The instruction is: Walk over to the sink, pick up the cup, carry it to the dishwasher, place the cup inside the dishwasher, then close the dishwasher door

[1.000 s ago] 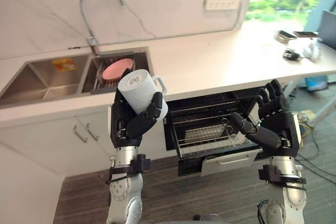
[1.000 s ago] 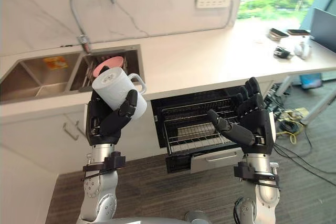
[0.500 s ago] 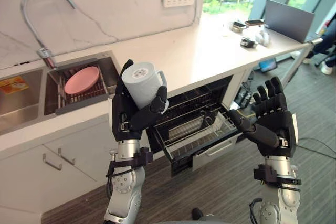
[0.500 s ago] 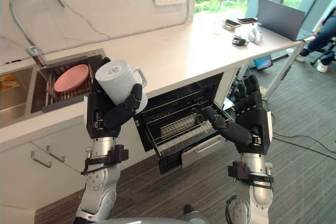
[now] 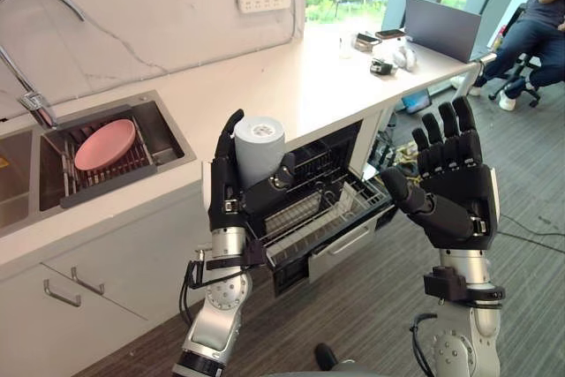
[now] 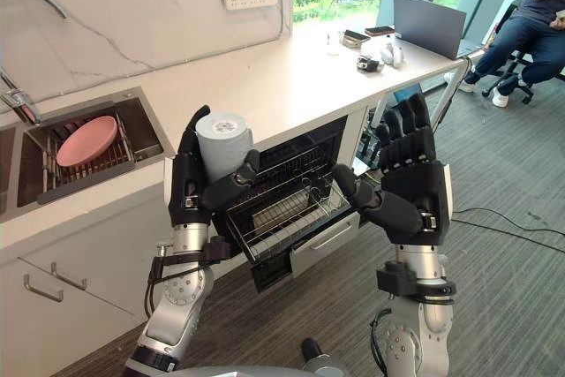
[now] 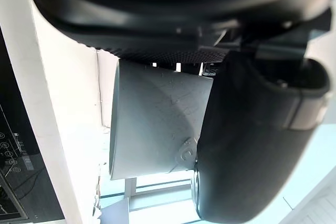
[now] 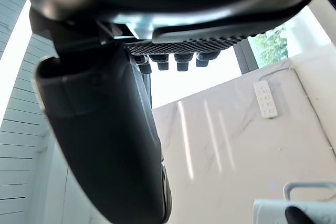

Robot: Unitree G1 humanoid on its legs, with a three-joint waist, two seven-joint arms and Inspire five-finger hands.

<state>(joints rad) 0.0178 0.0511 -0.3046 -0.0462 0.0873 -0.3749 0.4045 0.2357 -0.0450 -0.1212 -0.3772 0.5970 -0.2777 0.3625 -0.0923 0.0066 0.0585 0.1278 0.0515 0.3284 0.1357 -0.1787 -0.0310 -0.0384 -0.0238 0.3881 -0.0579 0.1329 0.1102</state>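
Observation:
A pale grey cup (image 5: 259, 149) is upside down in my left hand (image 5: 231, 193), whose thumb and fingers curl round it; the left wrist view shows the cup (image 7: 157, 124) pressed against the palm. I hold it in front of the open dishwasher (image 5: 328, 184), whose wire rack (image 5: 309, 211) is pulled out under the counter. My right hand (image 5: 452, 184) is raised to the right of the rack, fingers straight and spread, holding nothing.
The sink (image 5: 168, 139) at the left holds a pink plate (image 5: 104, 144) on a rack, with the tap (image 5: 22, 50) behind. The white counter (image 5: 309, 86) carries small items and a laptop (image 5: 441, 28) at its far end. A seated person (image 5: 530, 33) is at the far right.
The camera has swung right, so the sink slid left and the dishwasher came nearer the middle. The cup has turned so its handle is hidden.

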